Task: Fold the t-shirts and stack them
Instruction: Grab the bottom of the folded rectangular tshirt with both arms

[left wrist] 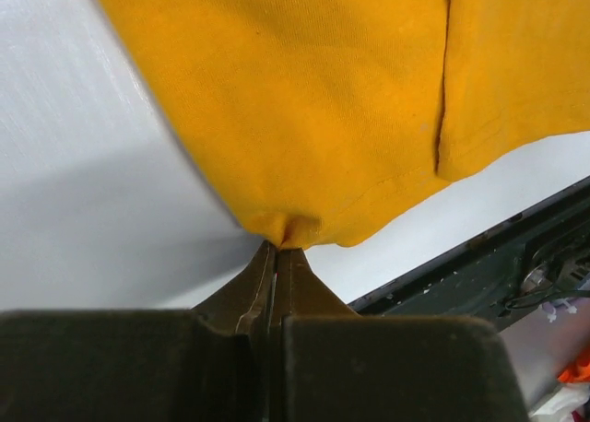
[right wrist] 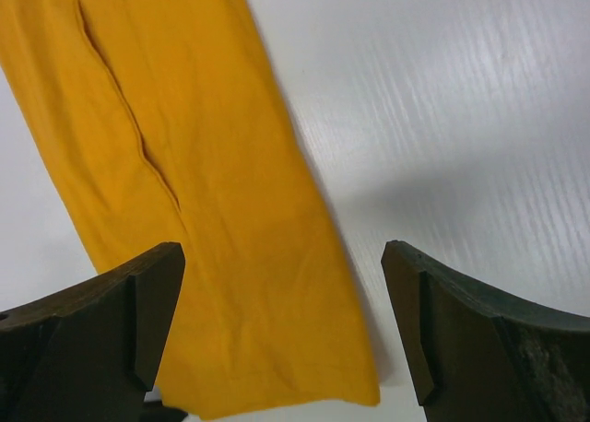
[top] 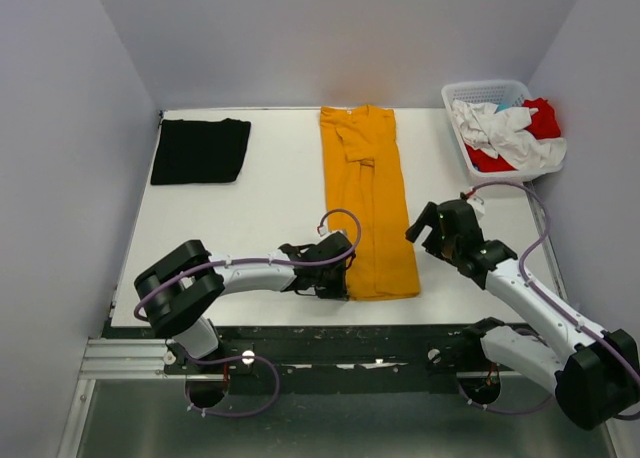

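A mustard t-shirt lies folded into a long strip down the middle of the table. My left gripper is shut on its near left corner; the left wrist view shows the fingertips pinching a bunched bit of the mustard cloth. Just right of the strip's near end my right gripper hovers open, with the mustard t-shirt below and between its fingers, nothing gripped. A black t-shirt lies folded at the far left. White t-shirt and red t-shirt lie crumpled in the basket.
The white lattice basket stands at the far right corner. The table's dark front edge runs just to the near side of my left gripper. Grey walls close in the table on three sides.
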Controlling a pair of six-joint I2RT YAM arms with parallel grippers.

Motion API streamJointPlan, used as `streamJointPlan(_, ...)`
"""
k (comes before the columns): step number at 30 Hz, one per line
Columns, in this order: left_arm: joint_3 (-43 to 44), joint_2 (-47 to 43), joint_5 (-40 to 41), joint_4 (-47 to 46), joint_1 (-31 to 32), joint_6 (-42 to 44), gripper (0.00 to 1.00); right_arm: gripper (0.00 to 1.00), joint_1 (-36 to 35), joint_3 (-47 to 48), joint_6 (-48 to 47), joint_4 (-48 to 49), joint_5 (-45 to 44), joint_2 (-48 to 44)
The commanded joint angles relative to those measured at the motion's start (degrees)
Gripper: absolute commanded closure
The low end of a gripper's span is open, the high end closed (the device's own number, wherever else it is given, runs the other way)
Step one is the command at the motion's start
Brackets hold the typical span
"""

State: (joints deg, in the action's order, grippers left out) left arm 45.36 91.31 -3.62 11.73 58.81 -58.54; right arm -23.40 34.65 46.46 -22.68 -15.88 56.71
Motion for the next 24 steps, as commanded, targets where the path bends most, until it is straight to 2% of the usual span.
streamJointPlan(1, -0.33, 0.46, 4.41, 5.3, 0.34, 0.6, 1.0, 0.03, -0.16, -2.74, -0.42, -8.27, 10.5, -1.31)
streamJointPlan(7, -5.17, -5.16, 5.32, 6.54, 0.34, -0.12, 1.0, 0.12, -2.1, -6.39, 2.89, -15.39, 15.24, -5.23)
streamJointPlan(12, -7.79, -8.82, 6.63, 7.08, 0.34, -0.14, 1.0, 0.3, -4.66, -11.51, 6.31, -11.0, 23.59, -6.64)
streamJointPlan(18, -8.45, -9.65, 6.02, 5.76, 0.34, -0.06, 1.0, 0.45, -8.36, -12.59, 7.93, -8.26, 24.52, -3.54)
streamJointPlan(19, -8.58, -9.78, 6.16, 5.6, 0.34, -0.14, 1.0, 0.53, -8.58, -12.79, 7.97, -7.81, 24.55, -3.53)
streamJointPlan(21, -8.84, -9.94, 6.07, 5.07, 0.34, 0.01, 1.0, 0.79, -8.68, -13.36, 8.53, -7.28, 25.29, -3.37)
streamJointPlan(22, -8.96, -10.15, 6.12, 5.28, 0.34, 0.01, 1.0, 0.88, -8.81, -13.38, 8.77, -7.65, 25.37, -3.42)
streamJointPlan(24, -9.49, -10.94, 6.88, 6.21, 0.39, -0.38, 1.0, 0.99, -8.9, -12.92, 9.0, -11.1, 22.86, -3.81)
